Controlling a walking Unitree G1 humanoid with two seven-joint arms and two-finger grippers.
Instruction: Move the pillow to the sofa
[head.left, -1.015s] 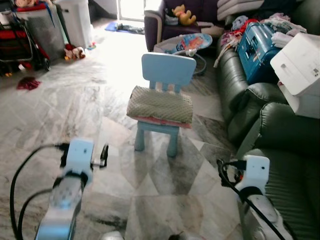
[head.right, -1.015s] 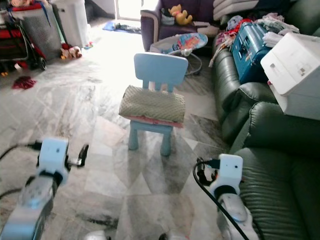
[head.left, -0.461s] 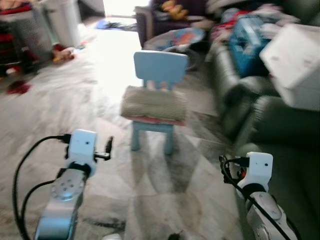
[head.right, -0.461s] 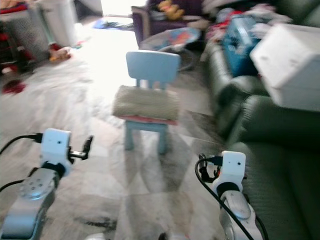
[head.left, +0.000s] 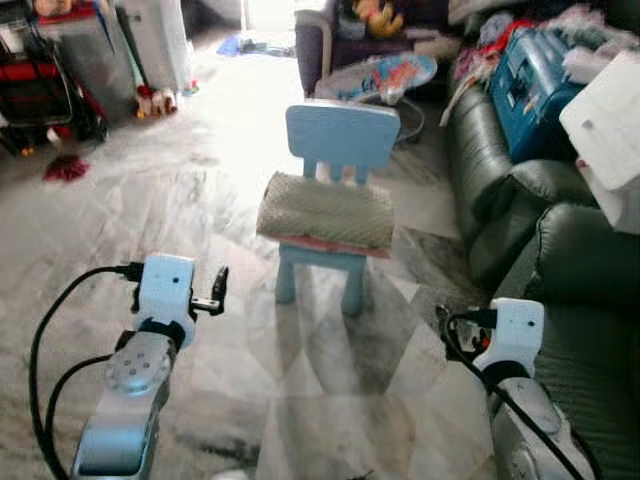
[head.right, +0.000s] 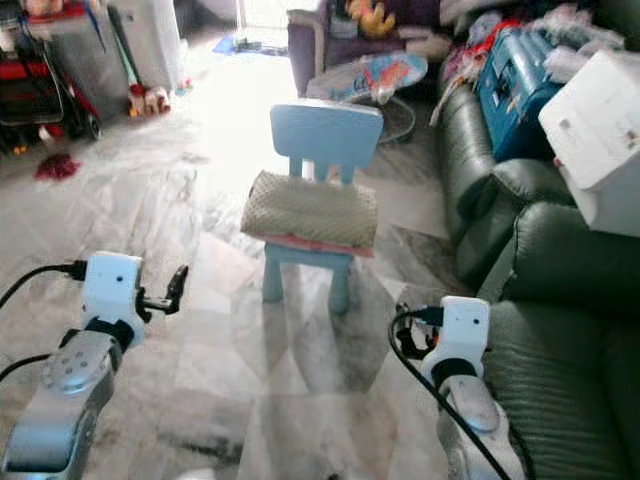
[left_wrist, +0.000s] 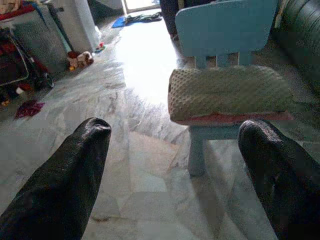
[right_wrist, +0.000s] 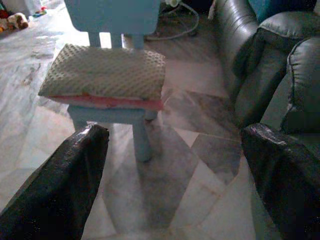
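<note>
- Since a second ago the whole view has shifted and sharpened after a blurred half-second: that is the head camera moving, and the chair sits about where it was, straight ahead. The left arm has lifted a little, its wrist now nearer the chair's level in the picture.
- The left gripper (left_wrist: 175, 145) is held up in front of the robot, fingers spread wide with nothing between them.
- The right gripper (right_wrist: 175, 150) is raised the same way, also spread wide and empty, close beside the front edge of the sofa (head.left: 590, 280).
- The pillow (head.left: 326, 211), beige and knobbly, lies flat on the seat of a small light-blue chair (head.left: 342, 135), ahead of both grippers and roughly between them, well apart from either.
- Under the pillow, a pink layer (right_wrist: 107, 101) peeks out along the seat's front edge.
- The dark green leather sofa runs along beyond the right gripper's outer side; farther along it rest a white box (head.right: 600, 130) and a blue case (head.left: 530, 85).
- Marble floor (head.left: 150, 220) stretches ahead of the left gripper, with a red cloth (head.left: 65, 167) and a soft toy (head.left: 150, 100) far off to its outer side.
</note>
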